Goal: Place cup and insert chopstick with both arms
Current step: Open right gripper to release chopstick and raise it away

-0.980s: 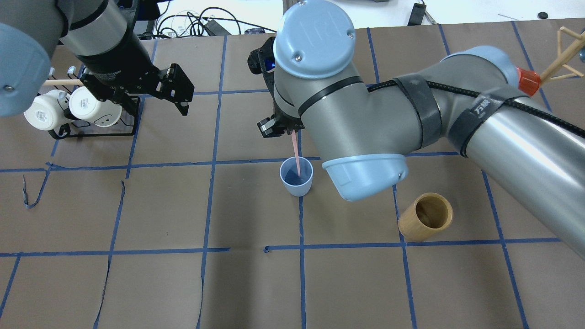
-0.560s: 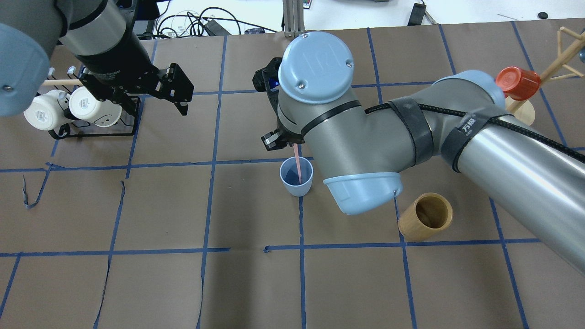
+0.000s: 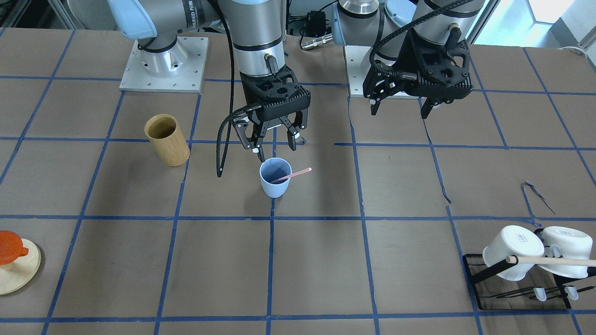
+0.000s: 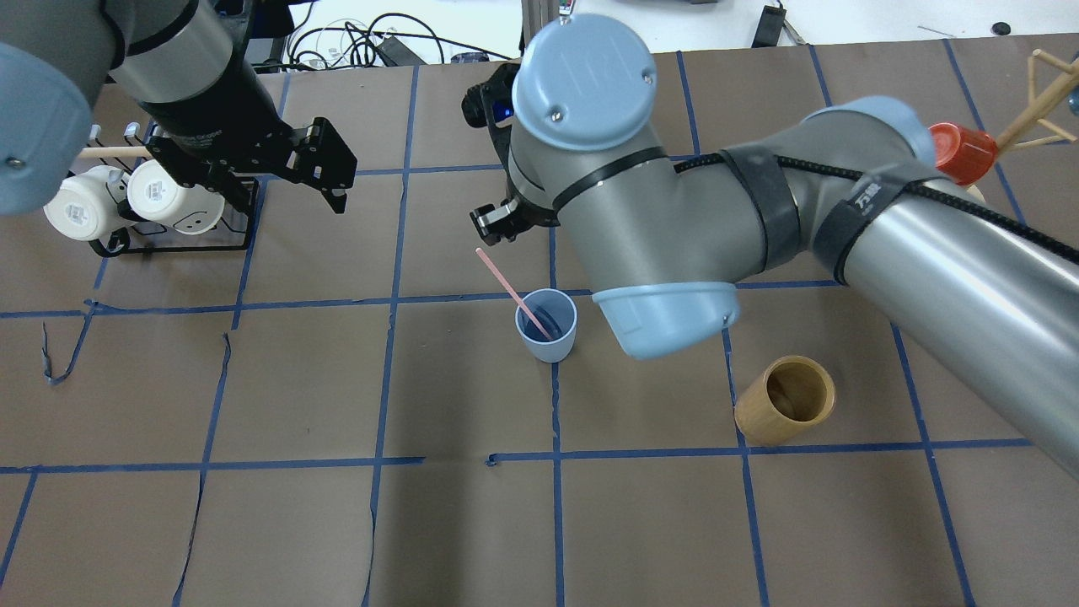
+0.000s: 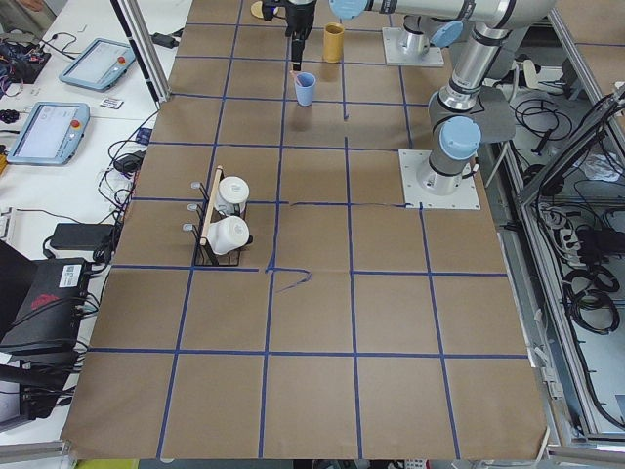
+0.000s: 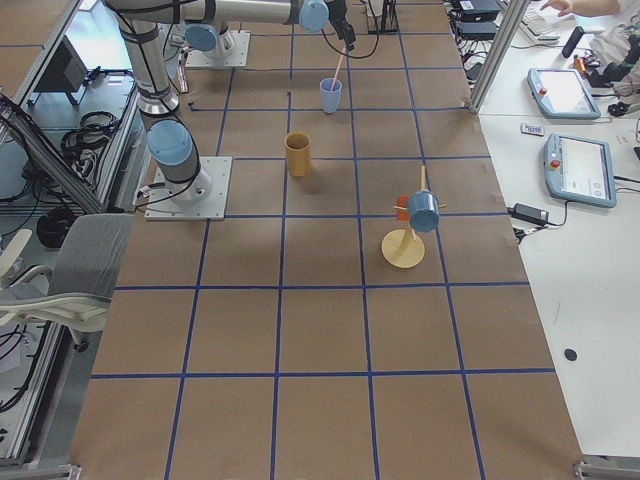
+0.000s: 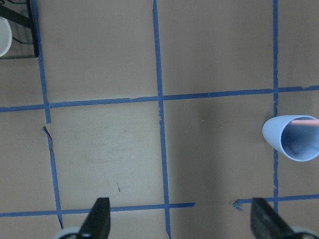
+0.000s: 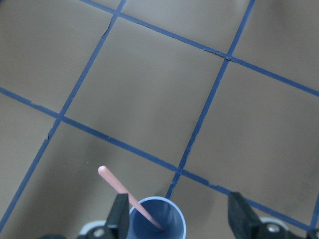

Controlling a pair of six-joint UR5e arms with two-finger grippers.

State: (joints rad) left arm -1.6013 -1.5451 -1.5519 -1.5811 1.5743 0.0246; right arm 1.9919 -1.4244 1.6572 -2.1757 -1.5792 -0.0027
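The light blue cup [image 3: 275, 179] stands upright on the brown table near the middle. One pale pink chopstick [image 3: 294, 174] sits in it, its lower end inside, leaning on the rim. My right gripper [image 3: 274, 148] hangs open and empty just above and behind the cup. In the right wrist view the cup [image 8: 157, 223] and chopstick [image 8: 123, 188] lie between the open fingers [image 8: 119, 215]. In the overhead view the cup [image 4: 547, 325] and chopstick [image 4: 508, 289] show below the right arm. My left gripper [image 3: 398, 113] is open and empty, well off to the side; its wrist view shows the cup [image 7: 293, 144] at the right edge.
A tan bamboo cylinder [image 4: 786, 410] stands to the right of the cup. A black rack with two white mugs [image 4: 135, 205] and a wooden rod is at the far left. A wooden stand with an orange cup [image 4: 959, 153] is at the far right.
My right gripper has opened and let go of the chopstick. The chopstick, held upright before, has tipped over to lean on the cup's rim. The left arm has not moved.
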